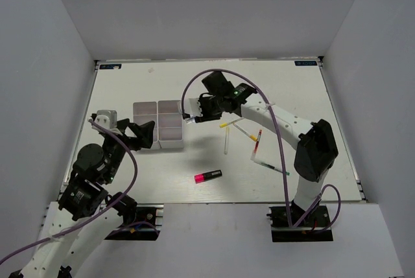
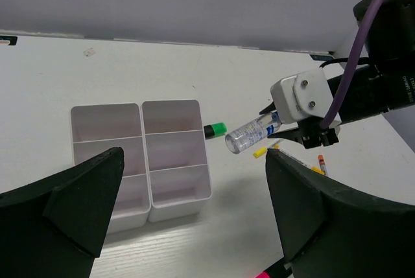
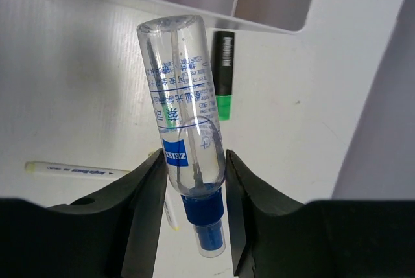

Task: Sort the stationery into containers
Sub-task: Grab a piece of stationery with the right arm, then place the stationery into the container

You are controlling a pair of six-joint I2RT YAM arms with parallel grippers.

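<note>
My right gripper (image 1: 193, 116) (image 3: 193, 157) is shut on the clear blue-capped tube (image 3: 183, 119) and holds it in the air just right of the white divided tray (image 1: 159, 122). The tube also shows in the left wrist view (image 2: 252, 133), its clear end towards the tray (image 2: 146, 155). A black highlighter with a green cap (image 2: 216, 129) (image 3: 224, 74) lies on the table by the tray's right side. A pink-capped highlighter (image 1: 208, 176) lies nearer the front. My left gripper (image 1: 144, 134) (image 2: 194, 155) is open and empty, at the tray's near left.
Thin white pens lie right of the tray: one upright in the top view (image 1: 226, 139), one with a yellow tip (image 1: 245, 132), one with a red tip (image 1: 257, 144), one nearer (image 1: 269, 166). White walls enclose the table.
</note>
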